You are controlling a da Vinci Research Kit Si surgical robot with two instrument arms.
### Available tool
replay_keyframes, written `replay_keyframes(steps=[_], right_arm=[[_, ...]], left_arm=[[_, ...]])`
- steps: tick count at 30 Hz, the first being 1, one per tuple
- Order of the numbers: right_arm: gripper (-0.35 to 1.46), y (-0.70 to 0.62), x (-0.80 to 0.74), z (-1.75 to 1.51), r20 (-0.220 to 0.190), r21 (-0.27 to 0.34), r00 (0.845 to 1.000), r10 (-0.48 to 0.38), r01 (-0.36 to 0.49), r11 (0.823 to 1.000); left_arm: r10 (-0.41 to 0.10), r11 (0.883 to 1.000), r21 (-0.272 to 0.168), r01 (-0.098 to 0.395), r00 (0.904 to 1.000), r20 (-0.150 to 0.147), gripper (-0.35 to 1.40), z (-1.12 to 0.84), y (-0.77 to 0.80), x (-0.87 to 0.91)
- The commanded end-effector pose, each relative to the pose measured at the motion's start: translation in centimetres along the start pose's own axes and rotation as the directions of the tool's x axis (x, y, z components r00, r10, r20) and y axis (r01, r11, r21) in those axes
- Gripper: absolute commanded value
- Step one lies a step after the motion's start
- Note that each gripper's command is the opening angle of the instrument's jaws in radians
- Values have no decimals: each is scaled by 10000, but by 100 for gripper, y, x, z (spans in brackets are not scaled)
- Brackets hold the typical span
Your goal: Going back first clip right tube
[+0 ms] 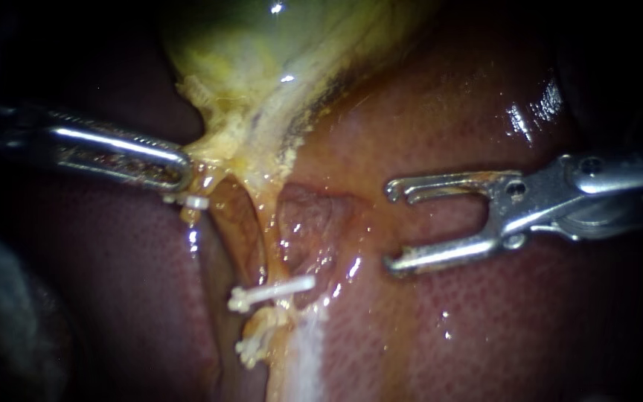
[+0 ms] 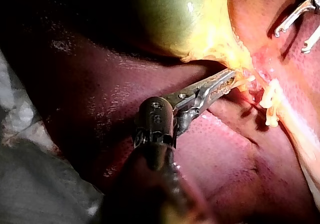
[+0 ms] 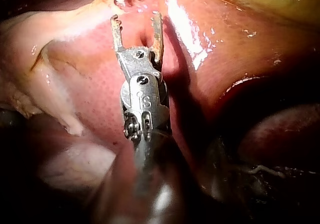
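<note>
Over liver, right end effector (agape)

The greenish-yellow gallbladder lay against the dark red, glistening liver, which spread out around it. Yellow fatty tissue trailed from the gallbladder's narrow end. Well apart from the gallbladder, pale cloth edged the liver.

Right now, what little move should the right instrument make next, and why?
Probably draw the right instrument straight back along its shaft, away from the tube. Its jaws stand open and empty, off to one side of the tube, and a white clip already sits across it. The left instrument grips the yellowish tissue above, so nothing more seems needed there.
</note>
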Motion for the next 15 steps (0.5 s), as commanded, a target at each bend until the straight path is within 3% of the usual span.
replay_keyframes(steps=[1,15], right_arm=[[49,0,-1,0,9,13,10000,-42,42,10000],[49,-1,-1,-3,9,28,10000,-45,45,10000]], left_arm=[[2,10000,6,-2,10000,-3,-35,2,-1,0],[114,9999,60,-114,9999,5,-35,50,-20,-13]])
